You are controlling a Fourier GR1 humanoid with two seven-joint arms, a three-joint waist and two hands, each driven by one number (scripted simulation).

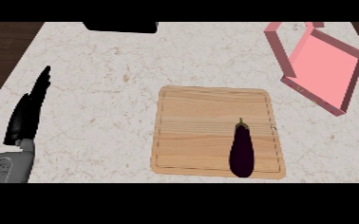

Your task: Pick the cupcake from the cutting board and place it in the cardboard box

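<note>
My left hand (26,114) rests at the table's (105,76) left edge, fingers straight and upward, holding nothing; my right hand is out of view. I judge the pick hasn't begun. Well to the right of the hand lies the cutting board (200,123), but I see no cupcake on it, only an eggplant (242,149) near its right side. Farther right and beyond, the pink box (319,66) stands open; nothing shows inside. Next I'd reach for whatever is on the board.

A kitchen: marble counter (105,76), wooden cutting board (196,123) bearing an eggplant (242,149).
</note>
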